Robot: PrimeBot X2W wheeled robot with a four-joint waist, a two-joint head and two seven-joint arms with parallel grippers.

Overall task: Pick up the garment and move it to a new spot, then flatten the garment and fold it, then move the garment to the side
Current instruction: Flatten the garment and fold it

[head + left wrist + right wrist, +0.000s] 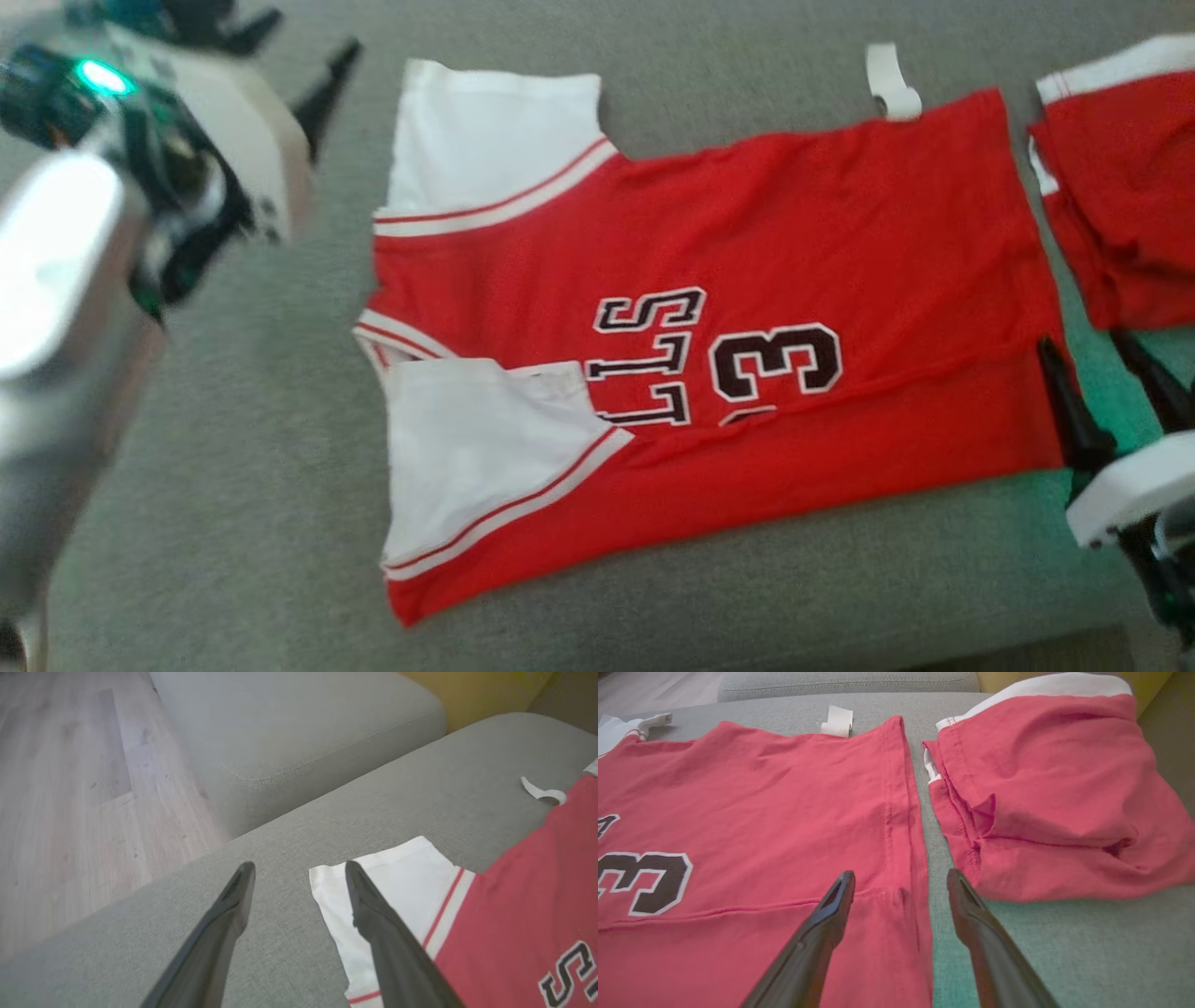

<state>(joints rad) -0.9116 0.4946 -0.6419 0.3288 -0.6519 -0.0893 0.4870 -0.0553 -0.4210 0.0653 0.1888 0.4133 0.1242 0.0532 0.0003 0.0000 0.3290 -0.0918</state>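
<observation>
You have the red basketball jersey with white sleeves and a black number 3 [747,280] lying flat across the grey fabric sofa cushion [233,467], its sleeve end toward the robot's left and its hem toward the right. The near long edge is folded up over the body, cutting off the lower part of the lettering. A small white label tab [892,84] sticks out past the far edge.

Your left gripper [299,865] hangs at the far sleeve corner with its jaws wide apart and nothing between them. In its wrist view one finger lies over bare cushion and the other over the white sleeve.

Your right gripper [900,873] sits at the hem's near corner, jaws likewise spread and empty (whether a tip touches the cloth, I cannot tell). Just beside the hem, with a strip of cushion between, lies a second red garment with a white band [1055,788], loosely bunched.
</observation>
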